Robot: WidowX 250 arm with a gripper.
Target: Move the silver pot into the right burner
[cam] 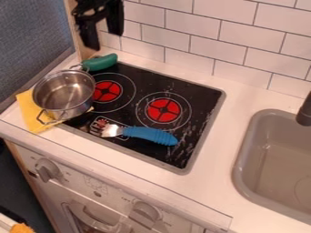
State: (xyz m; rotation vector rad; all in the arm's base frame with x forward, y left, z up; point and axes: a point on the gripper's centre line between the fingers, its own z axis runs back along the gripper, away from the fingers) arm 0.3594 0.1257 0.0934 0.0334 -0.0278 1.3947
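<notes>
Up at the upper left, in front of the tiled wall, hangs the black gripper [104,41], open, its two fingers apart and nothing between them. The silver pot [65,94] stands below it and to the left, upright and empty, partly on a yellow cloth and overlapping the left side of the black stove top. Its wire handles stick out at the back and the front. The right burner [164,110], a red disc with white rings around it, is uncovered.
A green toy vegetable [99,62] lies behind the pot. The left burner [107,92] is beside the pot. A blue-handled utensil [149,135] lies in front of the right burner. The yellow cloth [28,110] reaches the counter's left part. A grey sink [243,164] is at right.
</notes>
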